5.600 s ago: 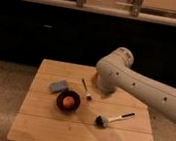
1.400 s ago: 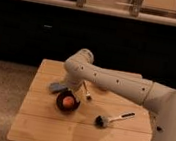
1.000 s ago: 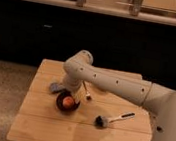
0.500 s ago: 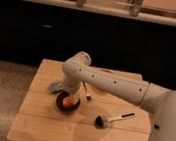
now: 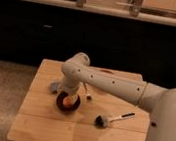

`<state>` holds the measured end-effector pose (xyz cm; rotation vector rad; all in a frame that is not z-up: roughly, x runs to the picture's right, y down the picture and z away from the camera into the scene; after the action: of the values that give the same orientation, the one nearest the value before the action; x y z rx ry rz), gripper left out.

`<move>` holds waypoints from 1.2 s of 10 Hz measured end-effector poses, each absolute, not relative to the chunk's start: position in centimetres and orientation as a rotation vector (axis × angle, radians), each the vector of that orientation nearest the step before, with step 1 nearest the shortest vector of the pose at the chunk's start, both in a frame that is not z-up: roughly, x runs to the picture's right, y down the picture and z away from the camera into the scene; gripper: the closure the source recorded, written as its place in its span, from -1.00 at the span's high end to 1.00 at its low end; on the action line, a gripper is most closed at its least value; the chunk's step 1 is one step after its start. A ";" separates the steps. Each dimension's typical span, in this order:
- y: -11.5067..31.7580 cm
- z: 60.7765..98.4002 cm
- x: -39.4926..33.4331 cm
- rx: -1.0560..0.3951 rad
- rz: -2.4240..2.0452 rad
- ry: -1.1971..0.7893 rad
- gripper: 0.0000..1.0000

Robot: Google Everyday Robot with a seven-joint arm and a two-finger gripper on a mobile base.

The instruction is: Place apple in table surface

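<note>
Apple (image 5: pixel 67 103) — small, round, orange-red, lying in dark bowl (image 5: pixel 74 109), left of centre on table surface (image 5: pixel 42 123). Table surface — square, light-wood planks. Gripper (image 5: pixel 67 96) right over apple, at bowl.

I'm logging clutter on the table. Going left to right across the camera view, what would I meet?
grey block → dark bowl with the apple in it and the gripper low over it → brush. All lie on the table surface.
</note>
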<state>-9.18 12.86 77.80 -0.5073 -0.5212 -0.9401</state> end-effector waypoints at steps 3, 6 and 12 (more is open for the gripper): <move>13.4 78.4 -9.0 -0.517 -0.930 -0.529 0.30; 14.1 79.0 -8.5 -0.530 -0.911 -0.536 0.30; 14.8 80.8 -7.9 -0.553 -0.883 -0.553 0.30</move>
<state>-7.90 14.80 80.81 -0.5525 -0.5533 -0.8830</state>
